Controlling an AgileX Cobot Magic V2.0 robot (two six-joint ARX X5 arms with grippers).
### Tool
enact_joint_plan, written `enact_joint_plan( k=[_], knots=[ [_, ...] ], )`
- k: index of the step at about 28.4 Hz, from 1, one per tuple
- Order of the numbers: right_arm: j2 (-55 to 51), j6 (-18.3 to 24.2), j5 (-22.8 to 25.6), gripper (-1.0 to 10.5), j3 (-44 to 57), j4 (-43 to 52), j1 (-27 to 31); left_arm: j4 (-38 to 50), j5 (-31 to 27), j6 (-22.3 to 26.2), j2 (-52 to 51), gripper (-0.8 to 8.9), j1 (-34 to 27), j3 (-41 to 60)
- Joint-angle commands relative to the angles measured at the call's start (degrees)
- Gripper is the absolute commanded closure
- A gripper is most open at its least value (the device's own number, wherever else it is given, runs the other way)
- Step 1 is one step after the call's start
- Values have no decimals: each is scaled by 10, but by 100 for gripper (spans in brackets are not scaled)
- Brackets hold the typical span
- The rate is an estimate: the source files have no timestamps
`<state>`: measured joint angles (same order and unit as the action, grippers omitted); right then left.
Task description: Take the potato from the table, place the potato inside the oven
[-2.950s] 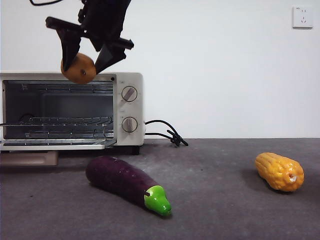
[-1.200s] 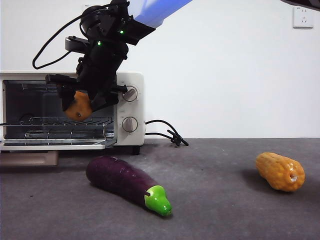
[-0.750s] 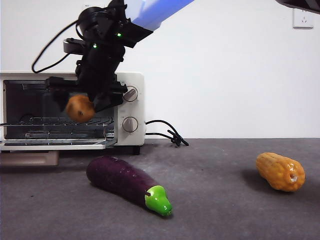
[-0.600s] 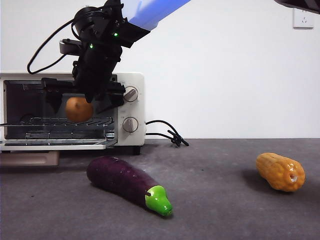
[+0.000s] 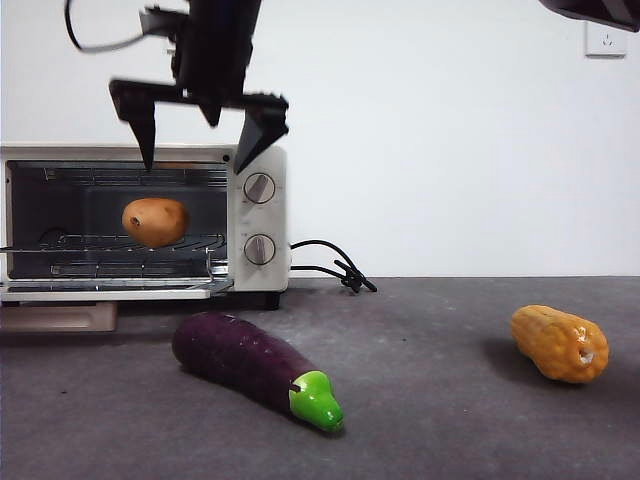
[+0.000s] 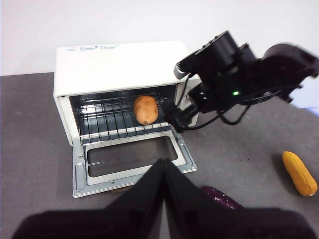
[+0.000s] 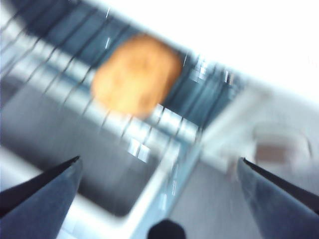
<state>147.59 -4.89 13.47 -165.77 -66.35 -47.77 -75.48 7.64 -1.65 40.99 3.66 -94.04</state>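
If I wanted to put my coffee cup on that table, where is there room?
The widest bare patch of the table lies between the eggplant and the corn cob. There is also room behind the corn, toward the wall. It is crowded by the oven: its door hangs open, the potato sits on its rack, and the right gripper hangs open above.

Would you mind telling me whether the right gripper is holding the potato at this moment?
No, the potato lies on the rack inside the oven, while the right gripper hangs open above it.

Behind everything we see a plain white painted wall (image 5: 450,140), evenly lit (no shadows), bearing a square white plastic socket (image 5: 605,33).
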Motion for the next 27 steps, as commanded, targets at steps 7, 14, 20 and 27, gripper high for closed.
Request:
enact_joint_plan(
  k=[7,14,20,27],
  knots=[
    [-15,-18,23,923,-150,-127,-6,18,-3,25,15,819,2,21],
    [-96,22,29,957,-162,-128,-22,76,-56,36,21,819,0,107],
    [-193,21,31,956,-161,-129,-37,133,-62,38,52,820,-1,218],
    [-322,32,30,955,-91,-129,-44,196,-36,45,152,821,-51,297]
  ],
)
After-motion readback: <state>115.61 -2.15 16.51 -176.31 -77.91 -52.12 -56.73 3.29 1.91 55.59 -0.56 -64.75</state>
